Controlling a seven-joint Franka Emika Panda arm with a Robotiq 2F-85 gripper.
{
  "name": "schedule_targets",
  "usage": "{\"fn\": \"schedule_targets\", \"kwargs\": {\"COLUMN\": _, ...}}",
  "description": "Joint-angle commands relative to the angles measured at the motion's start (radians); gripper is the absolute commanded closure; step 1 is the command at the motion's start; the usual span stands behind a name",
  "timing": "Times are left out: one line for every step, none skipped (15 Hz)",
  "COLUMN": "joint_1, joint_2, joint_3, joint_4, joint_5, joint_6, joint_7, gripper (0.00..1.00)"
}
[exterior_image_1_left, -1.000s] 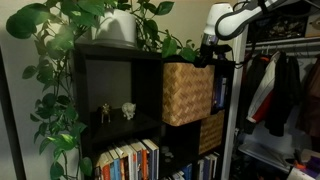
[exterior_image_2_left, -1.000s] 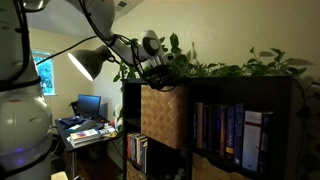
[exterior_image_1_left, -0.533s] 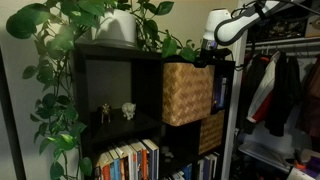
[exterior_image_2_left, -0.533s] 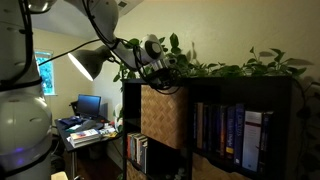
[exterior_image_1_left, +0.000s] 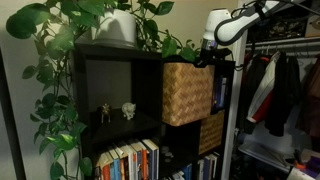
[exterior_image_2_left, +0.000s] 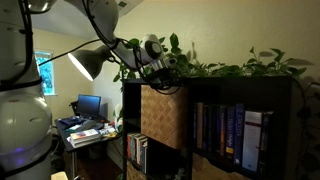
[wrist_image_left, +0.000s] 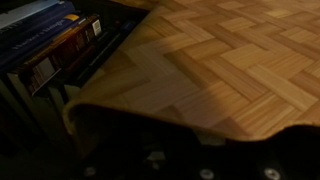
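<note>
Little has moved since a second ago: the arm has settled only a touch, and the hand (exterior_image_1_left: 207, 56) is at the top front rim of the tan woven wicker basket (exterior_image_1_left: 188, 93). The basket sits in an upper cubby of the black cube shelf (exterior_image_1_left: 110, 50). I cannot tell how far open the hand is. The wrist view shows weave, rim and some books, so contact looks likely but a grip is unconfirmed.

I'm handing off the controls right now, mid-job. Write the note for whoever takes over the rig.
Gripper: at the top front rim of the upper woven basket; the jaws are hidden, so a grip cannot be confirmed.
Things: the basket sits in its upper cubby of the black shelf, with books beside it.
Done: the gripper is at the rim.
Left: check the grip in the wrist view; the basket already sticks partly out of its cubby.
</note>
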Motion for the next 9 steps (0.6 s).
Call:
{"fn": "schedule_targets", "kwargs": {"joint_1": 0.008, "joint_2": -0.035, "joint_3": -0.008, "joint_4": -0.014, "joint_5": 0.018, "joint_6": -0.015, "joint_7": -0.008, "gripper": 0.91}}
{"fn": "schedule_targets", "kwargs": {"joint_1": 0.009, "joint_2": -0.049, "joint_3": -0.007, "joint_4": -0.015, "joint_5": 0.023, "joint_6": -0.024, "joint_7": -0.01, "gripper": 0.91}}
{"fn": "schedule_targets", "kwargs": {"joint_1": 0.012, "joint_2": -0.058, "joint_3": -0.007, "joint_4": -0.016, "joint_5": 0.032, "joint_6": -0.027, "joint_7": -0.017, "gripper": 0.93}}
{"fn": "schedule_targets", "kwargs": {"joint_1": 0.012, "joint_2": -0.07, "joint_3": -0.006, "joint_4": -0.016, "joint_5": 0.032, "joint_6": -0.03, "joint_7": -0.016, "gripper": 0.95}}
{"fn": "schedule_targets", "kwargs": {"joint_1": 0.014, "joint_2": -0.079, "joint_3": -0.006, "joint_4": -0.016, "joint_5": 0.039, "joint_6": -0.03, "joint_7": -0.022, "gripper": 0.96}}
{"fn": "schedule_targets", "kwargs": {"joint_1": 0.016, "joint_2": -0.09, "joint_3": -0.005, "joint_4": -0.015, "joint_5": 0.047, "joint_6": -0.036, "joint_7": -0.025, "gripper": 0.93}}
{"fn": "schedule_targets", "kwargs": {"joint_1": 0.017, "joint_2": -0.098, "joint_3": -0.004, "joint_4": -0.014, "joint_5": 0.052, "joint_6": -0.039, "joint_7": -0.024, "gripper": 0.93}}
{"fn": "schedule_targets", "kwargs": {"joint_1": 0.019, "joint_2": -0.11, "joint_3": -0.004, "joint_4": -0.011, "joint_5": 0.063, "joint_6": -0.047, "joint_7": -0.025, "gripper": 0.91}}
{"fn": "schedule_targets", "kwargs": {"joint_1": 0.021, "joint_2": -0.118, "joint_3": -0.005, "joint_4": -0.01, "joint_5": 0.076, "joint_6": -0.052, "joint_7": -0.032, "gripper": 0.92}}
